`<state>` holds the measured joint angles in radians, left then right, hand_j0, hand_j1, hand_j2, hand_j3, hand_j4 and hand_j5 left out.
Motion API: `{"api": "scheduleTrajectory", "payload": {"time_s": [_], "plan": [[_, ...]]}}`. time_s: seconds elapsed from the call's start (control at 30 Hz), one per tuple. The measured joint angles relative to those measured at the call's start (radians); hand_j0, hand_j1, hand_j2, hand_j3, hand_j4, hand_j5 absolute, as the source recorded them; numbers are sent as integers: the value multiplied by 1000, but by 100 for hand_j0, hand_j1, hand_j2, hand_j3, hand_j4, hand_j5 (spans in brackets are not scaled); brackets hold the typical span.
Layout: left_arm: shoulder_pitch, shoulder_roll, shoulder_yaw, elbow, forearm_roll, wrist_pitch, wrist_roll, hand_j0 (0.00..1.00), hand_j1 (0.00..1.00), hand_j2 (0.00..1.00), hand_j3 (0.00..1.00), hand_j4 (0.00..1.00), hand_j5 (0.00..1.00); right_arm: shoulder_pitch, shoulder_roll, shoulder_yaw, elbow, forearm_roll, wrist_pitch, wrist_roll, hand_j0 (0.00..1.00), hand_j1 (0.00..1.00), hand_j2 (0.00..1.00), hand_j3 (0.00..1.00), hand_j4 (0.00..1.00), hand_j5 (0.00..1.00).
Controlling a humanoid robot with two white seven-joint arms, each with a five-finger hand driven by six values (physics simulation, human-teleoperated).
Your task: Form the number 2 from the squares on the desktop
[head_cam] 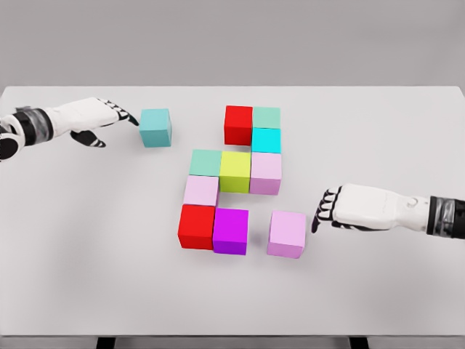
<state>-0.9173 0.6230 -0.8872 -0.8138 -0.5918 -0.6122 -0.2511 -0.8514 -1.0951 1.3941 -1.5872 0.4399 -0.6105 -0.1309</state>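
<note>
- Because the left hand (pixel 98 120) only touches the teal cube (pixel 155 127) with extended fingers, gripping nothing, a push could skew it past the red cube (pixel 238 124) in the top row.
- With its fingers loosely curled and empty, the right hand (pixel 349 209) sits just beside the loose pink cube (pixel 286 233); a hard nudge may jostle the magenta cube (pixel 230 230).
- Smooth pale grey table (pixel 87 254), plain grey wall behind.

White table (pixel 87 276) — 11 coloured cubes (pixel 235 171) resting on top.
</note>
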Motion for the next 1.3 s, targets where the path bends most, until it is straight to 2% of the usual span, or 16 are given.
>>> {"api": "scheduleTrajectory", "payload": {"time_s": [0.77, 0.97, 1.13, 1.3], "plan": [[0, -50, 2, -14, 2, 0, -15, 83, 83, 83, 83, 83, 83, 35, 23, -3, 0, 33, 0, -31, 57, 57, 57, 57, 57, 57], [8, -61, 4, -15, 5, 0, -29, 83, 83, 83, 83, 83, 83, 44, 46, -5, 0, 34, 0, -31, 57, 57, 57, 57, 57, 57], [9, -36, 3, -31, 13, 0, -30, 83, 83, 83, 83, 83, 83, 49, 61, -5, 4, 35, 0, -31, 57, 57, 57, 57, 57, 57], [14, 9, 2, -87, 16, 0, -29, 84, 84, 84, 84, 84, 84, 51, 71, -6, 6, 35, 0, -33, 57, 57, 57, 57, 57, 57]]}}
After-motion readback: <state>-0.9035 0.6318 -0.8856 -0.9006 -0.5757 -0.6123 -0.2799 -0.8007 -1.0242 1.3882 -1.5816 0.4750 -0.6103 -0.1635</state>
